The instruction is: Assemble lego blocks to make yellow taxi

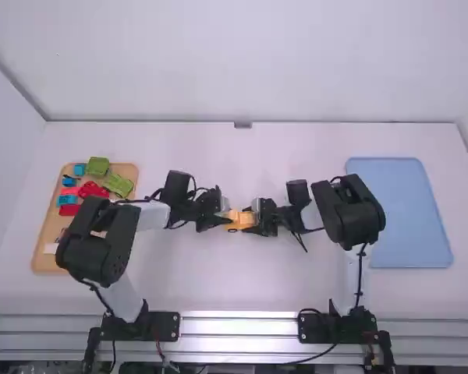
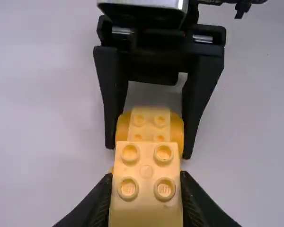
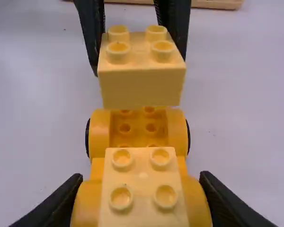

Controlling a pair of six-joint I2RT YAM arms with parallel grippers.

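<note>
Yellow taxi [image 1: 239, 226], part-built, is at the middle of your bench [image 1: 242, 284], your right pincer [image 1: 255, 221] gripping its wheeled base [image 3: 100, 135], topped by one block [image 3: 143, 172], your left pincer [image 1: 223, 220] gripping another block [image 3: 141, 87].

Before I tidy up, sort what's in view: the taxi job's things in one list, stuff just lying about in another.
For the taxi:
- loose yellow brick, in the left gripper
- car base with a yellow brick on top, in the right gripper

Likely just lying about:
- green, red and blue blocks
- wooden tray
- blue tray
</note>
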